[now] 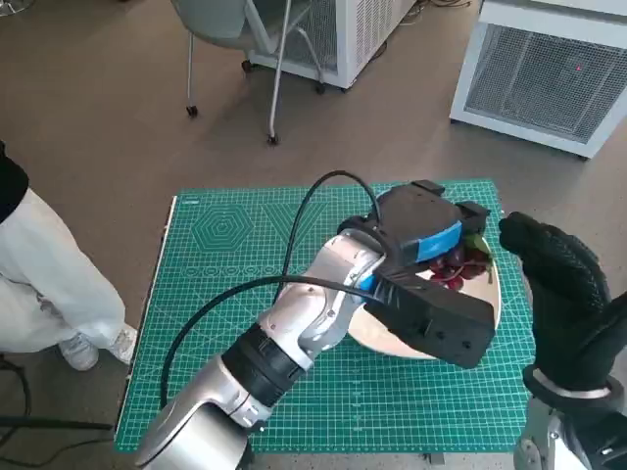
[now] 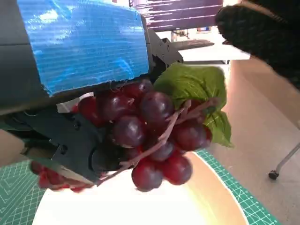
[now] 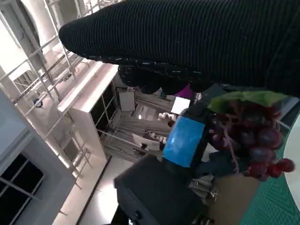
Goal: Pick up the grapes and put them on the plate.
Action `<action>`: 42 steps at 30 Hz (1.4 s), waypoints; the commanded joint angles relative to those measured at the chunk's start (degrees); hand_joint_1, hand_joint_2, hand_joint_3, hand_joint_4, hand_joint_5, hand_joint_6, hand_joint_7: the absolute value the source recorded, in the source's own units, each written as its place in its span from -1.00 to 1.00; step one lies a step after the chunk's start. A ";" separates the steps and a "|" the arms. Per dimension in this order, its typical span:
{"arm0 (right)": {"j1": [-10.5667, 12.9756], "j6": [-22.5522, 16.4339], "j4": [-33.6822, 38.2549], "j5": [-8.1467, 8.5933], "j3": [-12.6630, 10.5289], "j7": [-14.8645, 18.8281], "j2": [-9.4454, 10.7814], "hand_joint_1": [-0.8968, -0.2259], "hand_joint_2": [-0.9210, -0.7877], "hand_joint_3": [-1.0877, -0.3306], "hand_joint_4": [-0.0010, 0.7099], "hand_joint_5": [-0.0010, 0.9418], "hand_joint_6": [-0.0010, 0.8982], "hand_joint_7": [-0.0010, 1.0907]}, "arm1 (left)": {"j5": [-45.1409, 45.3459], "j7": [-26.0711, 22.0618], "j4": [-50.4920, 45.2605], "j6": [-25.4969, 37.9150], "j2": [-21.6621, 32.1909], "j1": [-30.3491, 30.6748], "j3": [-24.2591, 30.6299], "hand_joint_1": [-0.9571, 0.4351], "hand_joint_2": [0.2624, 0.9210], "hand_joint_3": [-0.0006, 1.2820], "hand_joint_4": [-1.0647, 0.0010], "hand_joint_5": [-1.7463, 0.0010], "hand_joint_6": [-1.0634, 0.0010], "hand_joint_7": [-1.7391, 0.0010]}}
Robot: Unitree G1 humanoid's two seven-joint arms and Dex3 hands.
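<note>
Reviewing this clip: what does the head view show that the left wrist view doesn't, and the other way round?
Only the head view shows the whole green cutting mat, the left forearm, a chair and a person's leg beside the table.

Only the left wrist view shows the single grapes, their stem and green leaf up close, hanging just above the plate.

Both show the left hand holding the grapes over the plate, and the gloved right hand nearby.
</note>
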 commanded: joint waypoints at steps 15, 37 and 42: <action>1.59 -0.04 0.11 -0.94 0.08 -1.54 0.96 0.15 -1.00 0.35 0.26 -1.00 -0.81 0.05 | -3.22 -3.57 4.38 0.85 -1.17 -2.51 1.09 0.92 0.20 0.25 0.21 -0.91 0.08 0.65; 1.68 -0.01 0.40 -1.15 0.32 -1.78 1.32 0.13 -1.00 0.35 0.25 -1.00 -0.82 0.08 | -10.12 -9.39 11.16 0.57 -2.02 -2.82 2.60 -0.16 0.76 -0.96 1.00 1.00 0.70 0.99; 1.47 0.38 0.27 -1.13 0.52 -1.84 1.38 0.13 -1.00 0.35 0.25 -1.00 -0.82 0.09 | -15.51 -8.90 9.86 -4.90 0.30 0.59 7.13 -0.20 0.82 -0.96 1.00 1.00 0.71 1.00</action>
